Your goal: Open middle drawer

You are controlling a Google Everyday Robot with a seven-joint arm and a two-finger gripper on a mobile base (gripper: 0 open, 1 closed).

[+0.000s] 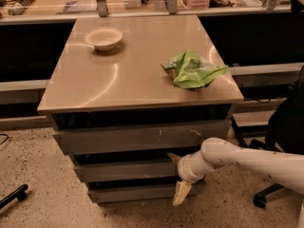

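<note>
The cabinet has three grey drawer fronts stacked under a tan top. The middle drawer (123,170) is the plain front of medium height, below the taller scratched front (137,137) and above the shortest front (133,193); it looks closed. My gripper (174,178) is at the right part of the middle drawer's front, on a white arm coming in from the right. It is open. One finger (174,157) is at the gap above the middle front, and the other finger (181,193) hangs down over the bottom front.
A white bowl (103,37) and a crumpled green bag (192,70) lie on the cabinet top (128,80). A black office chair (285,127) stands at the right. A dark chair leg stands on the speckled floor at the left. A counter runs behind.
</note>
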